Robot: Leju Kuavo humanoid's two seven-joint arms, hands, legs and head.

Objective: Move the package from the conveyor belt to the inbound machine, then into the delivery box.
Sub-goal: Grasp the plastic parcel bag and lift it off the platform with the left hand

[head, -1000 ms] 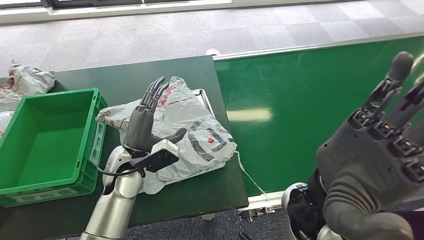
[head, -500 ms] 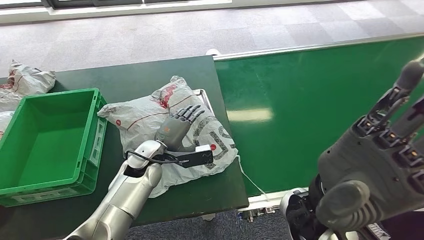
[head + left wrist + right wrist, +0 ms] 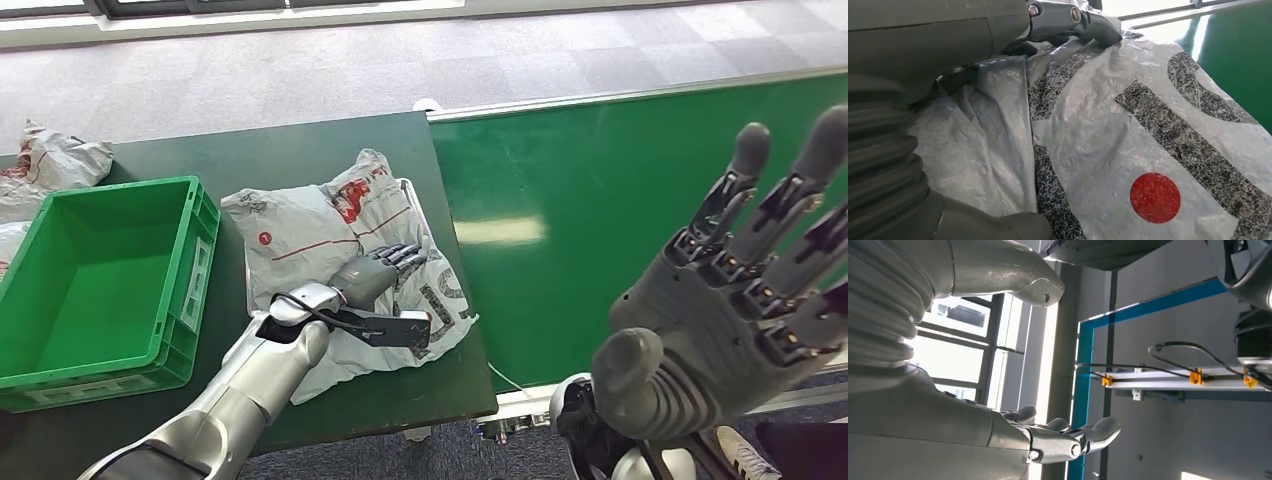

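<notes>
Premises appear to be a parcel-sorting or logistics test area set up indoors. A long green conveyor belt (image 3: 620, 200) with a metal edge rail runs along the right edge of a dark green table (image 3: 290, 150). A green plastic crate (image 3: 90, 280) stands at the table's left edge. Crumpled grey mailer bags (image 3: 60, 160) lie beyond its far corner. Flooring is grey carpet tile (image 3: 400, 60). Windows (image 3: 963, 350) and blue framing (image 3: 1083, 390), possibly machine structure, show at the wrist.

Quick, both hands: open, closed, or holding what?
Left hand: rests on the package; grip cannot be told.
Right hand: open, empty, raised.
</notes>
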